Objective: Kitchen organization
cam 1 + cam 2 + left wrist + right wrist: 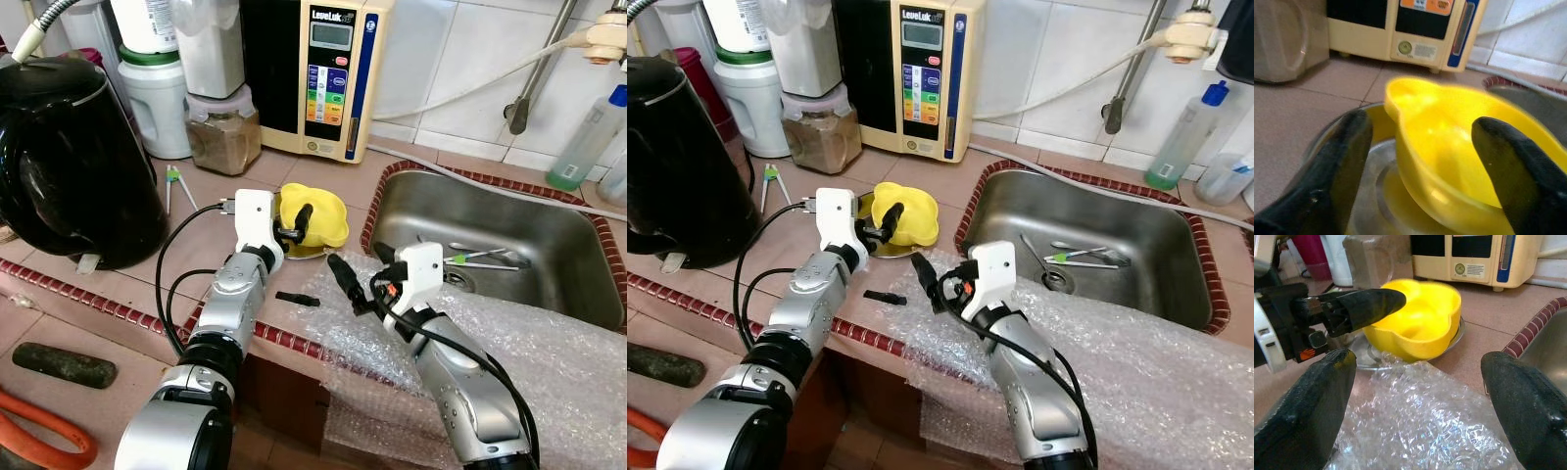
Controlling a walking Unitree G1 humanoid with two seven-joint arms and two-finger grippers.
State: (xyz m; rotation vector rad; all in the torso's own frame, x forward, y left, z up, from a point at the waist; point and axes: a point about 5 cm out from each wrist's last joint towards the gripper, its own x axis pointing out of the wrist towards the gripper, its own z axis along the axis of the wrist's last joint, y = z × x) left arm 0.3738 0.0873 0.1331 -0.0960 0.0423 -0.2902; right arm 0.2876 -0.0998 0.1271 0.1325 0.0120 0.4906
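While the task names only kitchen organization, the step in hand looks to be picking up the yellow lobed plastic bowl (315, 215), which sits in a shallow metal dish (1452, 336) on the tiled counter (211, 186) just beside the steel sink (549, 245); the left gripper (1425, 161) has its two black fingers spread wide, one inside the bowl and one outside its near wall, holding nothing yet; the right gripper (1415, 396) hovers open and empty over the crumpled bubble wrap (549, 362) that drapes the counter edge, near the bowl but apart from it. Next, I judge, the left fingers must close on the rim and lift without dragging the dish along. From the head views come the black kettle (69, 157), the cream water ioniser (328, 69) and a small black piece (297, 298) lying on the counter; the left wrist view alone shows how the fingers straddle the wall; the right wrist view shows the wrap touching the dish.
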